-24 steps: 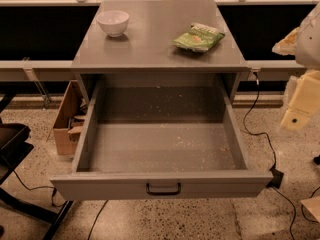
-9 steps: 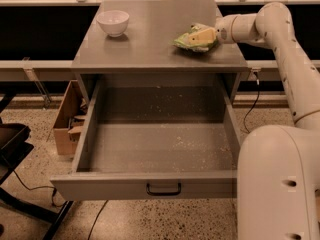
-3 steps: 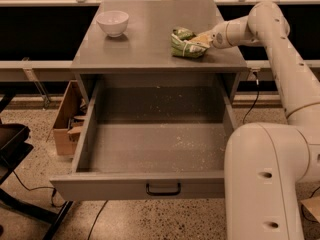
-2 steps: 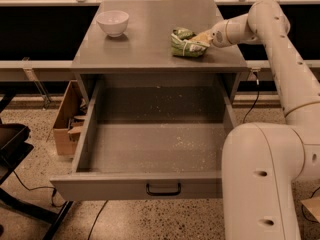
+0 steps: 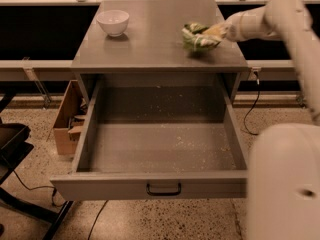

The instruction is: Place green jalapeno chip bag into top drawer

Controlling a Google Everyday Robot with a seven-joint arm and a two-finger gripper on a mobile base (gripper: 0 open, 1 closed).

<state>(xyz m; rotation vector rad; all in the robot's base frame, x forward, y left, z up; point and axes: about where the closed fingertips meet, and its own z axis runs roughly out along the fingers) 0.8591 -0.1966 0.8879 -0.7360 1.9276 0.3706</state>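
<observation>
one camera view is given, looking down on a grey cabinet (image 5: 150, 49) from its front. on the flat top, in the right rear part, the green jalapeno chip bag (image 5: 199, 38) is seen, crumpled and bunched, with a dark shadow under it. the gripper (image 5: 216, 32) is placed at the bag's right end, at the tip of a pale arm (image 5: 292, 24) that reaches in from the right edge. its fingers are pressed together on that end, so the bag is pinched there. whether the bag is raised clear of the top or touches it cannot be told. a white bowl (image 5: 113, 22) is set upright on the left rear part of the same top, well apart from the bag.

below the top, the top drawer (image 5: 125, 186) stands open, drawn out toward the camera. its grey floor is speckled with pale crumbs, and a small black handle (image 5: 163, 189) is fixed at the middle of its front panel. the bag is not in the drawer.

a cardboard box (image 5: 67, 119) is set on the speckled floor just beside the cabinet's left side, and its contents cannot be made out. a black cable (image 5: 253, 104) hangs at the right of the cabinet. a large pale rounded robot body (image 5: 285, 184) fills the lower right corner and covers the drawer's right front corner.
</observation>
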